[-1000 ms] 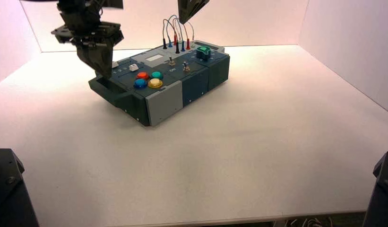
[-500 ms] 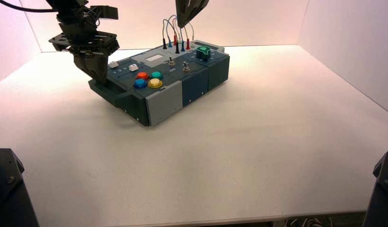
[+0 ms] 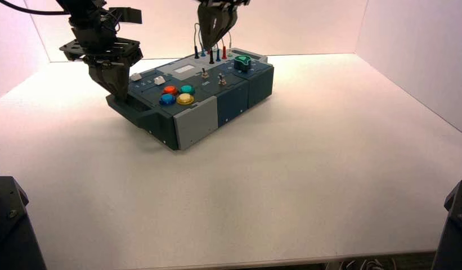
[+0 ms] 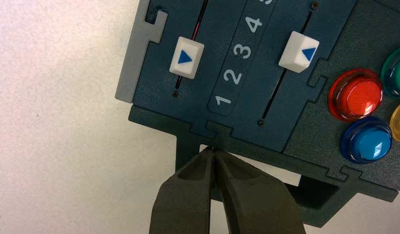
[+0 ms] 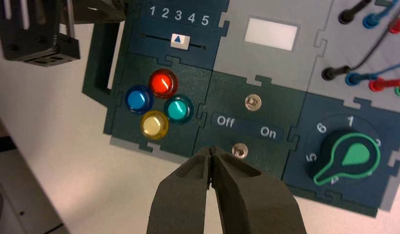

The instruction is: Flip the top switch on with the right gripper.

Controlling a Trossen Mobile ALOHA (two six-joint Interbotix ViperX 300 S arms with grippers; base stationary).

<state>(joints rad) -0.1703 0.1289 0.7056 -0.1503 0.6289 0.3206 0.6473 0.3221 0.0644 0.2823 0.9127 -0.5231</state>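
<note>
The top switch (image 3: 204, 73), a tiny toggle on a brass-tinted ring, stands on the dark blue box (image 3: 234, 98) between the white window and the "Off / On" lettering. It also shows in the right wrist view (image 5: 253, 102). My right gripper (image 3: 212, 44) is shut and empty. It hangs above the box's back edge by the wire plugs, well above the switch and not touching it; in its own view the gripper (image 5: 211, 151) points near the box's front edge. My left gripper (image 3: 117, 90) is shut, and its tip (image 4: 212, 150) rests at the box's left end frame.
A second, silvery toggle (image 5: 239, 150) sits on the other side of the lettering. Red, blue, yellow and teal buttons (image 5: 159, 103) lie left of the switches and a green knob (image 5: 347, 157) right of them. Plugged wires (image 3: 210, 52) stand at the back. White sliders (image 4: 186, 57) are at the left end.
My right gripper has come down and a little left, towards the box's back edge. My left gripper shifted slightly left along the box's left end, then held still.
</note>
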